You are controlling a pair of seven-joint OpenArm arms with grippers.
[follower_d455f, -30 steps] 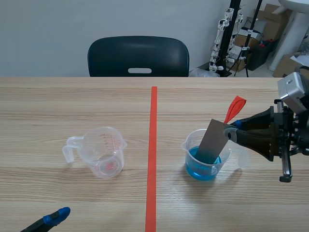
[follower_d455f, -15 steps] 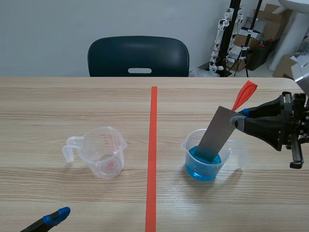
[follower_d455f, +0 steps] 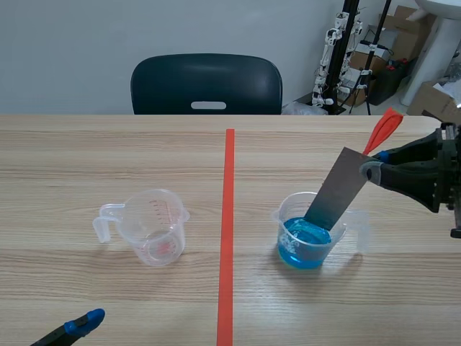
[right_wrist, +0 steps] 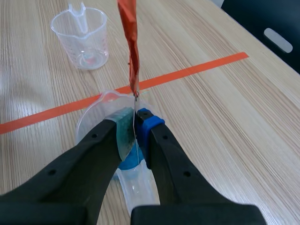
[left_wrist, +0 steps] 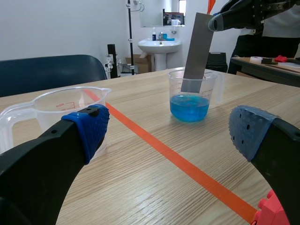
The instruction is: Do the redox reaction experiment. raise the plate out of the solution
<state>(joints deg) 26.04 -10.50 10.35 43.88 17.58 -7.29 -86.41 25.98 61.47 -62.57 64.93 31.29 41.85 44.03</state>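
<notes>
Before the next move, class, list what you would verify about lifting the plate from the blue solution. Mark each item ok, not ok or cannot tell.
1. Right pincer shut on the upper end of the flat grey metal plate: ok.
2. Plate's lower end above the rim of the clear plastic beaker of blue solution: not ok, it is inside the beaker.
3. Plate's lower end out of the liquid: cannot tell.
4. Beaker upright on the wooden table: ok.
5. Left pincer open and away from the beaker: ok.
</notes>
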